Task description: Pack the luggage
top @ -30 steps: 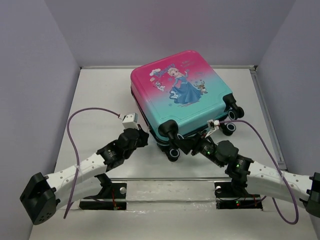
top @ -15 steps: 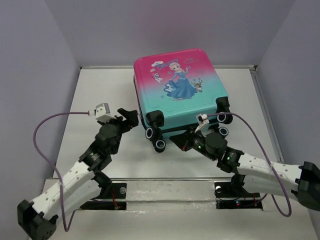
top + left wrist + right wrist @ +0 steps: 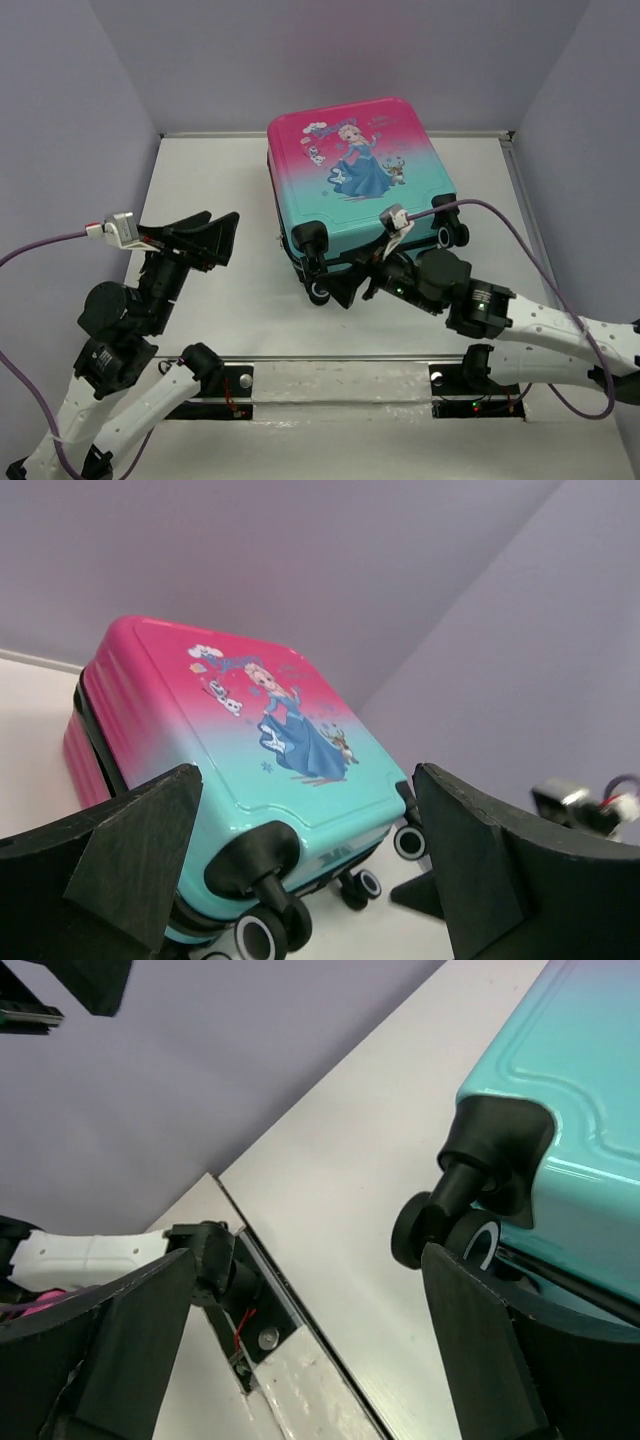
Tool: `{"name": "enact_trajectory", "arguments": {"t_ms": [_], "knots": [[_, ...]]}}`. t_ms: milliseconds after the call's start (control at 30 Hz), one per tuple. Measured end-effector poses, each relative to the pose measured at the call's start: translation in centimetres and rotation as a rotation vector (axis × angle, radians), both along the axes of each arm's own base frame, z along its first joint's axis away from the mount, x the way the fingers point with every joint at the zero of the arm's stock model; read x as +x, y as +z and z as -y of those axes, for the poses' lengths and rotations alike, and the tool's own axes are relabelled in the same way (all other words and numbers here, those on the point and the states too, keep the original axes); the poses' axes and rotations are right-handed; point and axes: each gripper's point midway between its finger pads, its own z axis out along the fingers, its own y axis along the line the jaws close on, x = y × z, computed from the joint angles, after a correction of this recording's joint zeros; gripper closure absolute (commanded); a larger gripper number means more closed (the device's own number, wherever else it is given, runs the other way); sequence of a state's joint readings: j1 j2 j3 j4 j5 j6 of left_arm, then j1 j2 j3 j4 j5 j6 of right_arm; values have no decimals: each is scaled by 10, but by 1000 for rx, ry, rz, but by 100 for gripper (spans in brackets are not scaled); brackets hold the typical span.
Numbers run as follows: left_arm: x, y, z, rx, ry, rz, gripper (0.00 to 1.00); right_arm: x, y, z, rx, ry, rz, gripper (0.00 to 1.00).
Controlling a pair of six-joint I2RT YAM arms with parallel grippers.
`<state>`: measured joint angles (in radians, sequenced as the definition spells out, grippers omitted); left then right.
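Lying flat on the white table (image 3: 210,300) with its printed face up, the luggage (image 3: 360,190) sits toward the far middle, pink at the far end and teal at the near end, its black wheels turned toward the arms. A cartoon princess in a blue dress covers part of the shell. A small line of script beside her is too small to read. Lavender walls close in the table on three sides, and a purple cable (image 3: 520,265) loops from the right wrist. Another cable (image 3: 50,243) runs off the left one.

The left gripper (image 3: 215,235) hangs in the air left of the luggage, well apart from it, fingers (image 3: 130,870) spread wide and holding nothing. The right gripper (image 3: 352,285) is at the luggage's near edge, also spread wide with nothing between its fingers (image 3: 480,1350). One of them is just beside a corner wheel (image 3: 420,1230), and whether it touches cannot be told.
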<state>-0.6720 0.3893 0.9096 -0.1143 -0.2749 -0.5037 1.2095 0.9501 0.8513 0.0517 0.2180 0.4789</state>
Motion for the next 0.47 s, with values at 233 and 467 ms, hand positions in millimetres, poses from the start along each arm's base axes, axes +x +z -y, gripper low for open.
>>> {"name": "enact_trajectory", "arguments": {"t_ms": [233,467], "knots": [[-13,15,0,74,-41,55,1,-6,100,82,69,-109,183,0],[-24,22,-12,90,-13,116,1,-6,145,191,221,-348,274,0]]}}
